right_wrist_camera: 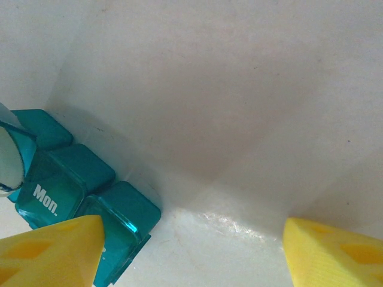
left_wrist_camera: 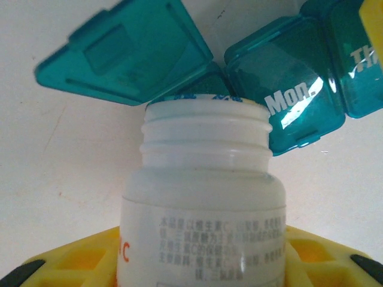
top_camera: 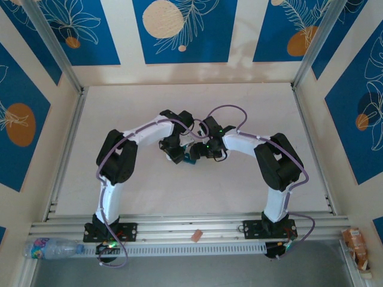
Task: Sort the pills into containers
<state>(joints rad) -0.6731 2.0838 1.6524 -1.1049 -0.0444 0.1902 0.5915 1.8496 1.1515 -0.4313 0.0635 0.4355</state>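
My left gripper is shut on a small white bottle with orange print, held between yellow fingers. The bottle is uncapped, and its mouth points at the teal pill box. One lid of the box stands open just past the bottle's rim. The neighbouring compartment, marked "Mon.", is closed. The bottle's neck hides the inside of the open compartment, and any pills. My right gripper is open wide over the bare table, its left finger over the end of the pill box. From above, both grippers meet at the box.
A water bottle lies at the near left by the rail. A small tan piece rests on the rail, and an orange packet sits at the near right. Blue patterned walls and metal posts close in the white table.
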